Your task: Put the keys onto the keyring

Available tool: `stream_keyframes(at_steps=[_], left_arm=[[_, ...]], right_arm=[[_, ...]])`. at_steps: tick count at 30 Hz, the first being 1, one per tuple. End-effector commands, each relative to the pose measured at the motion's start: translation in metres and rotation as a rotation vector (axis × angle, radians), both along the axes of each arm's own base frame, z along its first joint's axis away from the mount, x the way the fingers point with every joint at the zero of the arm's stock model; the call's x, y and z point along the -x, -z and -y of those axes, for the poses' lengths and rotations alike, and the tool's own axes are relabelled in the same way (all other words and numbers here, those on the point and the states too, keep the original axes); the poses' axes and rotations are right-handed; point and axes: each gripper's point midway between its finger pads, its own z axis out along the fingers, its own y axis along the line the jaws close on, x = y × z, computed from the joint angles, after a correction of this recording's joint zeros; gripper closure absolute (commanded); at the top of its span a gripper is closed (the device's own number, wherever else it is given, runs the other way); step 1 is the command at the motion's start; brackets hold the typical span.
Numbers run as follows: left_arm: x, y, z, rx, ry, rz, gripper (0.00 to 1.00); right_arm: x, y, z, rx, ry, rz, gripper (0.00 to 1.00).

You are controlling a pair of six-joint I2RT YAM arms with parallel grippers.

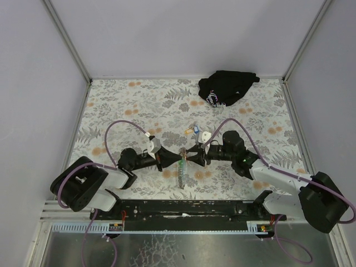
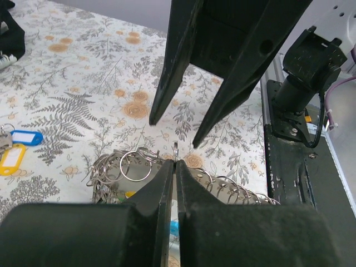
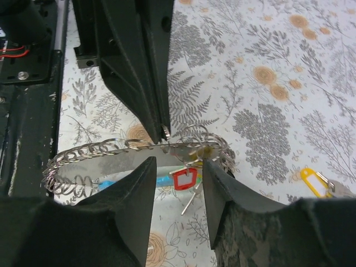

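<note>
My left gripper (image 2: 175, 164) is shut on a thin metal keyring (image 2: 176, 149), pinched edge-on at its fingertips. The ring belongs to a silvery strap (image 3: 111, 158) strung with several rings; a red tag (image 3: 182, 179) hangs from it. My right gripper (image 3: 179, 162) faces the left one tip to tip, open, with the strap and red tag between and just beyond its jaws, holding nothing. In the top view both grippers meet mid-table over the hanging strap (image 1: 182, 173). The keys (image 1: 194, 129), with blue tag (image 2: 26, 137) and yellow tag (image 2: 11, 158), lie apart on the cloth behind the grippers.
A black cloth bundle (image 1: 228, 88) lies at the table's back right. A white cable mount sits near the keys, on the right arm. The black base rail (image 1: 183, 208) runs along the near edge. Grey walls enclose the floral tabletop (image 1: 128, 105).
</note>
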Motion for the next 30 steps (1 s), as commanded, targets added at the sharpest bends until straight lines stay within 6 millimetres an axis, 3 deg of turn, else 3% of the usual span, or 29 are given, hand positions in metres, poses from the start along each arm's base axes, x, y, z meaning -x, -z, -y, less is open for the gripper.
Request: stream_keyframes(at_steps=[1,5,12,24,30], left_arm=[[0.0,-0.034,0.001,0.101,0.004,0.115,1.0],[0.002,-0.034,0.002,0.104,0.016,0.114,1.0],[0.002,-0.035,0.003,0.105,0.028,0.115,1.0],[0.006,-0.035,0.006,0.103,0.061,0.111,1.0],[0.006,-0.033,0.007,0.097,0.069,0.11,0.99]], right_arm=[[0.006,-0.012,-0.01,-0.067,-0.108,0.096,0.56],[0.007,-0.011,-0.013,-0.054,-0.132,0.098,0.6],[0.009,-0.011,-0.017,-0.03,-0.177,0.079,0.77],[0.009,-0.014,-0.021,-0.041,-0.197,0.071,0.8],[0.01,-0.015,-0.024,-0.021,-0.229,0.052,0.99]])
